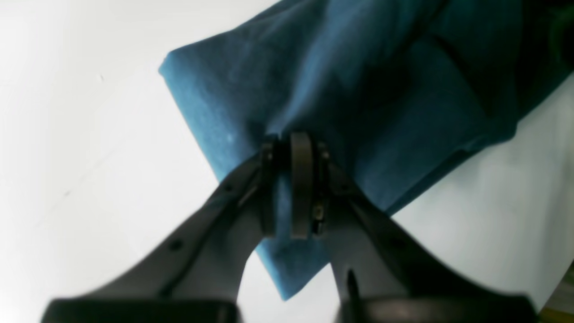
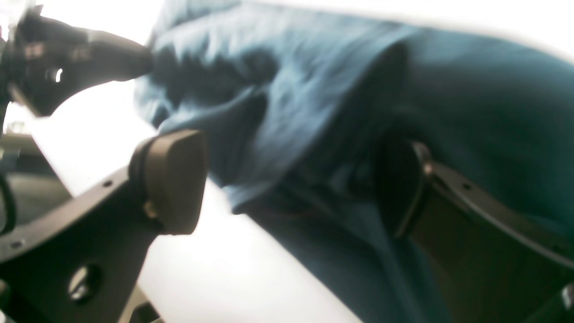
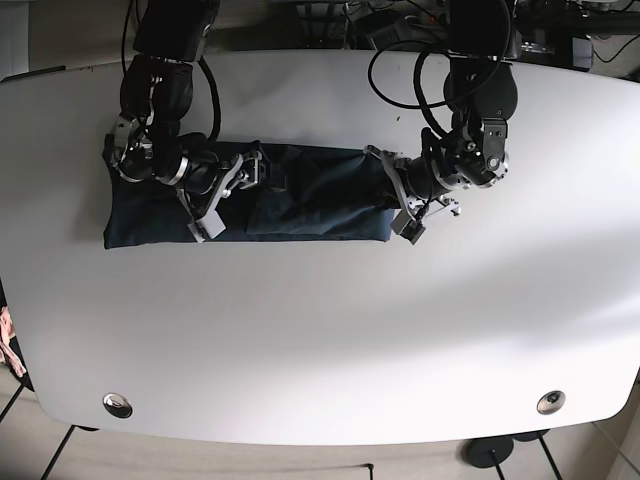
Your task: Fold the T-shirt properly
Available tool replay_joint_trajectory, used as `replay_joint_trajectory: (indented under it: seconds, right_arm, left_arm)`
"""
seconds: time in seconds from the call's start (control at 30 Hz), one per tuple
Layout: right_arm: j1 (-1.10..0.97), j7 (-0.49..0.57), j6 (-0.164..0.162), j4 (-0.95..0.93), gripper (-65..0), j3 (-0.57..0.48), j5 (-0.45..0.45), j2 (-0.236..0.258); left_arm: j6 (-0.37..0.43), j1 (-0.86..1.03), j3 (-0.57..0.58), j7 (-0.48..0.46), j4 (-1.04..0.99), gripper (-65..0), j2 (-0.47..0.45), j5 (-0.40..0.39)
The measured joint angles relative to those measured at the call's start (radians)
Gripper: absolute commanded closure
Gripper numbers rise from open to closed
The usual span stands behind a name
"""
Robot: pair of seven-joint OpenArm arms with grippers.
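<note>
Left of centre in the base view: right gripper, fingers spread wide, released, over the cloth. Across the upper middle of the white table: dark blue T-shirt, folded into a long band. At its right end: left gripper, clenched on the fabric edge.

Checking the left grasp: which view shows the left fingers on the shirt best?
Left wrist: the left gripper is shut on a pinch of the shirt, close up. Base shows it small at the shirt's end. Right wrist shows it blurred, far off.
</note>
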Motion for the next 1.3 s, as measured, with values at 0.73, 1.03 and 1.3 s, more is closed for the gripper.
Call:
replay_joint_trajectory:
  seconds: [0.73,1.03,1.3]
  right_arm:
    - [0.112,-0.067,0.003,-0.099,-19.8,-0.056,0.023,0.192]
    - [0.031,-0.093,0.004,0.189,-53.9,0.1,0.144,0.183]
    - [0.045,-0.089,0.003,-0.082,-53.9,0.551,0.157,0.276]
  left_arm:
    - [-0.008,0.011,-0.005,-0.048,-0.084,-3.1,-0.055,-0.022]
    - [-0.004,0.011,-0.003,-0.018,0.04,-3.3,-0.045,-0.003]
    - [-0.003,-0.092,0.039,-0.015,0.068,-3.3,0.045,0.004]
